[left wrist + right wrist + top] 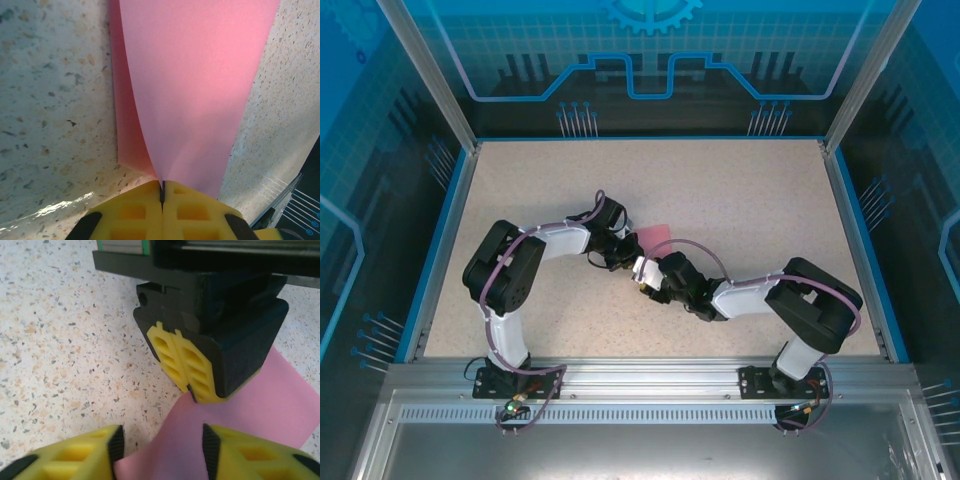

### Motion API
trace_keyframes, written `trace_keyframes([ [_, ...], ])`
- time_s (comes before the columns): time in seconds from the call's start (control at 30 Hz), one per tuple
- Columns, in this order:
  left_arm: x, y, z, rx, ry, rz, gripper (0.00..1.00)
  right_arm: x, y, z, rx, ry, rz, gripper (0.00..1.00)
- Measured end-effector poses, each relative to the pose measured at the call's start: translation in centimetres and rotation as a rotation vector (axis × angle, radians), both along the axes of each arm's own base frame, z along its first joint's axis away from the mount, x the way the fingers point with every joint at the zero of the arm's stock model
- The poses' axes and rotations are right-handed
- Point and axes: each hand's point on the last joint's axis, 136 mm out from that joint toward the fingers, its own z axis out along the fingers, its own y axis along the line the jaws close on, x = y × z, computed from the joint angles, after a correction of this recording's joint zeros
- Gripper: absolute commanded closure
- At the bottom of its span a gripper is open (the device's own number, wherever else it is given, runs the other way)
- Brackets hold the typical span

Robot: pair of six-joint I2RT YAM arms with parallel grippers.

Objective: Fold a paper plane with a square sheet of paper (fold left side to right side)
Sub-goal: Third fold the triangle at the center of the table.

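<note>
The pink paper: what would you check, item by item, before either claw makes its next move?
1. Left claw pinched shut on the pink paper: ok.
2. Right claw straddles the paper's edge, fingers apart, not yet gripping: ok.
3. Paper untorn where it can be seen: ok.
4. The two claws are close together but not touching: ok.
5. Paper edges lined up for the fold: cannot tell, the arms hide most of the sheet.

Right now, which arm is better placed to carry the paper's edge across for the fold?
Probably left: the left gripper is shut on the pink paper; the right gripper stands open around it.
</note>
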Motion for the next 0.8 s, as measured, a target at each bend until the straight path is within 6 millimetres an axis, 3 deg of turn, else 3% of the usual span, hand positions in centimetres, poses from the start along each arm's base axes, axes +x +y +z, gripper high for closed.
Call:
trace_keyframes([
  [0.43,-0.01,0.00,0.00,0.000,0.000,-0.001,0.98,-0.55,-0.71,-0.51,-0.016,0.051,-0.011,0.99],
  [0.57,-0.09,0.03,-0.03,0.002,0.003,-0.002,0.94,-0.56,-0.87,-0.38,-0.004,0.071,-0.019,1.00],
  [0.67,-0.09,0.03,0.03,0.005,0.002,-0.006,0.80,-0.54,-0.85,-0.35,0.004,0.092,-0.018,1.00],
  [0.8,-0.09,0.24,0.16,0.021,-0.001,-0.013,0.73,-0.64,-0.97,-0.55,0.011,0.131,-0.019,1.00],
])
